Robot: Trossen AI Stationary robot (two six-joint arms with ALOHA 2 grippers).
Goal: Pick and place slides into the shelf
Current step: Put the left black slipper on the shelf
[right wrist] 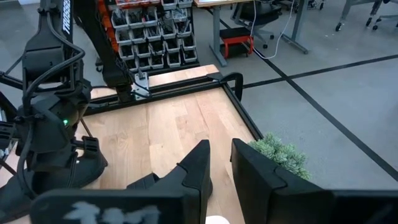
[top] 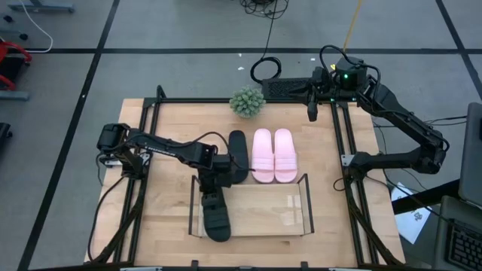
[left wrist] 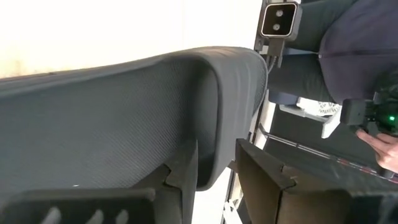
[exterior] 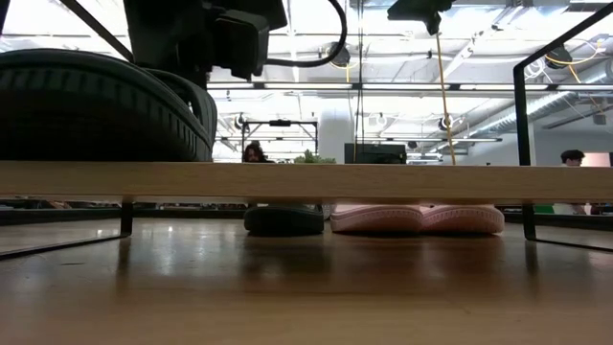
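Note:
One black slide [top: 217, 218] lies on the left end of the shelf [top: 263, 212], a light wooden panel in a thin black frame. My left gripper [top: 213, 190] stands over that slide's far part and is part open. In the low view the slide [exterior: 96, 105] sits on the shelf's top panel [exterior: 383, 180]. The other black slide [top: 238, 154] and the pink pair [top: 273, 154] rest sole-down on the table just beyond the shelf. My right gripper [top: 312, 107] hangs near the table's far right corner, open and holding nothing. My left gripper [left wrist: 217, 163] has the edge of the black slide's wide ribbed strap [left wrist: 211, 146] between its two fingers, one finger [left wrist: 177, 177] on the strap's outer face and the other [left wrist: 264, 177] beyond its edge. It comes from above, slanting from the far side. The sole rests on the shelf panel.
A small green plant [top: 247, 102] stands at the table's far edge, behind the slides. The black table frame [top: 343, 162] runs along the left and right sides. The shelf panel to the right of the placed slide is bare. People show in the room beyond the table.

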